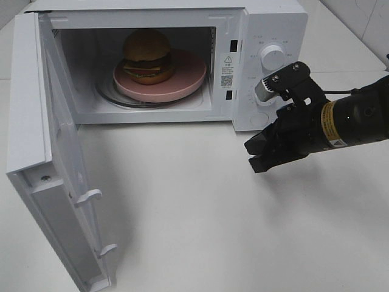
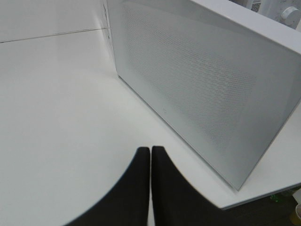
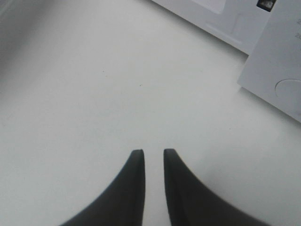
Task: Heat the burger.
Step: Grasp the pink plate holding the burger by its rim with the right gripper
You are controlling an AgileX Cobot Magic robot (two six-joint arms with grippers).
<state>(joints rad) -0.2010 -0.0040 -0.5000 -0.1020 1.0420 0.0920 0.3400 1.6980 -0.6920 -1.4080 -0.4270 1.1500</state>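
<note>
The burger, with a golden bun, cheese and dark patty, sits on a round pink plate inside the white microwave. The microwave's door is swung wide open to the left. My right gripper hovers low over the table in front of the control panel, well to the right of the burger. In the right wrist view its fingers stand slightly apart with nothing between them. My left gripper is shut and empty, over the table beside the meshed outer face of the microwave's open door.
The control panel carries a round knob just above my right gripper. A corner of the microwave shows in the right wrist view. The open door juts toward the table's front left. White tabletop spreads in front of the microwave.
</note>
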